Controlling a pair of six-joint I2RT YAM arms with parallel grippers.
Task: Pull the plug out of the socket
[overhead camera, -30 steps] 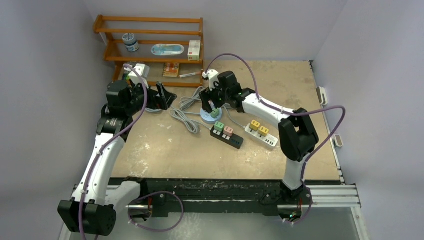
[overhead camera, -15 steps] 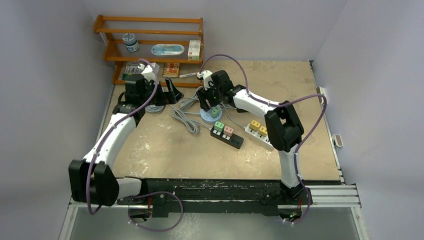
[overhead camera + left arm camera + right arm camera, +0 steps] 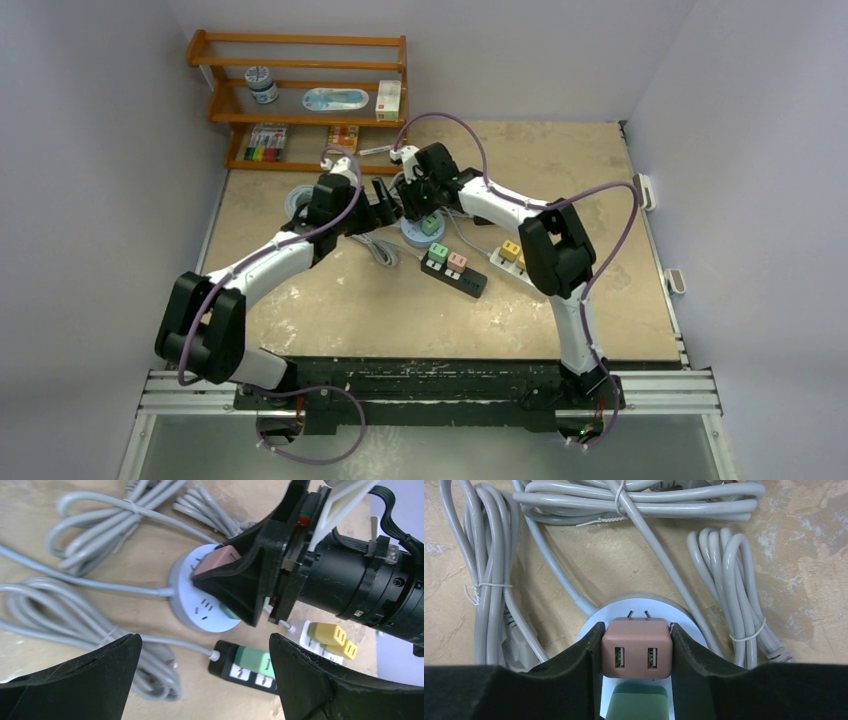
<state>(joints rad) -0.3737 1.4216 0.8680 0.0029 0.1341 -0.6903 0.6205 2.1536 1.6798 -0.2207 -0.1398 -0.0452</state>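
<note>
Over the last second the left arm swings away from the wooden shelf (image 3: pixel 300 100) and across the table to the centre. The left gripper (image 3: pixel 385 195) now hovers just beside the round pale-blue socket hub (image 3: pixel 412 232). Its fingers (image 3: pixel 80 680) are spread wide and hold nothing, and in the left wrist view they frame the hub with grey cable coils (image 3: pixel 75 615) below them.

The right gripper (image 3: pixel 636 645) lowers and closes in that interval. It is now clamped on the sides of the dusty-pink square USB plug (image 3: pixel 636 655), one finger on each flank. The plug sits on the hub, just beside a green plug (image 3: pixel 636 702). We cannot tell whether its blades have begun to leave the slots.

We judge that the grasp is complete and the extraction is pending. The hub is light and loose on its cord, so it would likely lift with the plug. The left arm's arrival suggests it is positioned to pin the hub down before the pull.
</note>
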